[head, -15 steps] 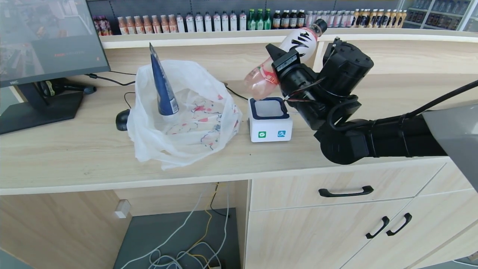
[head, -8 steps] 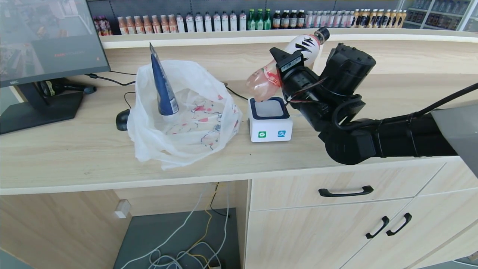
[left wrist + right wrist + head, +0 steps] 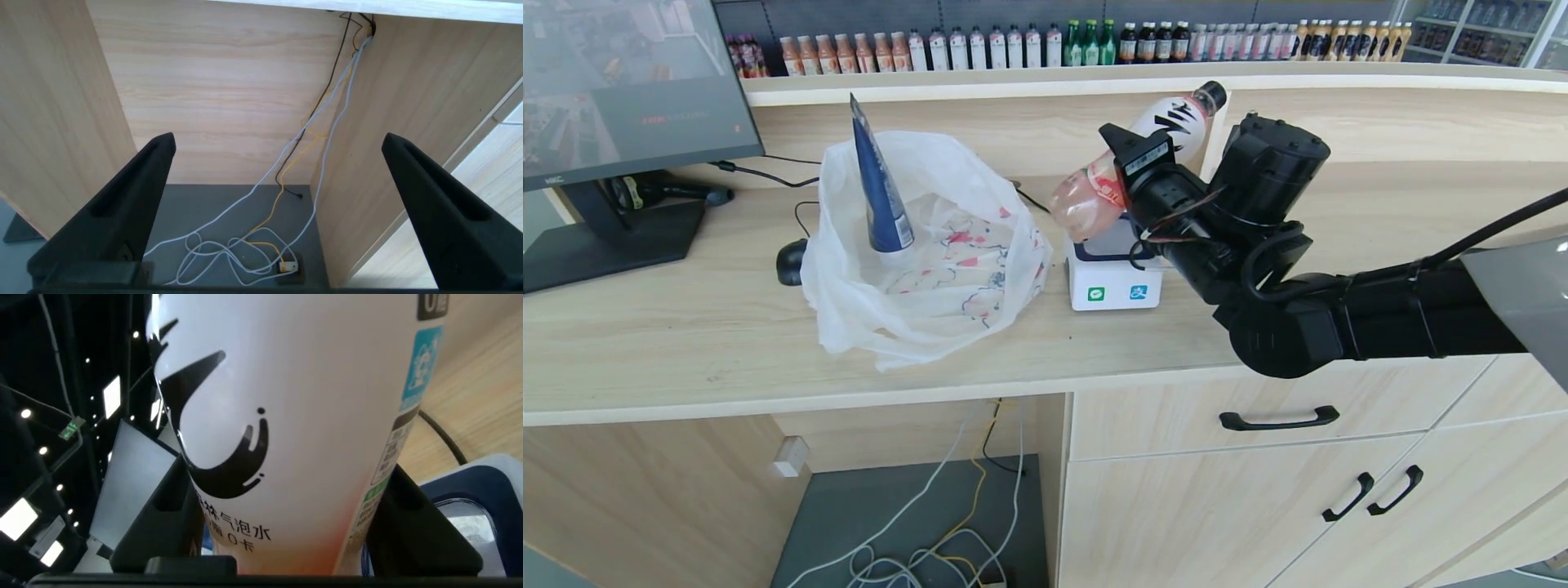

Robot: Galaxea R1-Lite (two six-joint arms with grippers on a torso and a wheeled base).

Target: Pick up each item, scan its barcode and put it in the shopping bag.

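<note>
Lower and slightly leftward than before, the bottle [image 3: 1176, 121] hangs tilted at upper centre in the head view, right jaws clamped on it, base just above the scanner [image 3: 1112, 286]. The bag [image 3: 931, 261], tube [image 3: 876, 188] inside, sits centre-left on the tabletop [image 3: 686, 327]. Left wrist view: left jaws apart above floor cables [image 3: 245, 253]. Right wrist view: bottle centre, scanner lower right.

The bottle [image 3: 1176, 118] is clear, glossy plastic under a smooth white printed wrap, and the shopping bag [image 3: 931, 269] is thin, translucent white plastic film, crinkled and faintly shiny. The worktop [image 3: 686, 327] is pale wood-grain board with a matt finish, the scanner [image 3: 1107, 286] smooth, slightly glossy white plastic, and the tube [image 3: 878, 196] glossy blue plastic.
</note>
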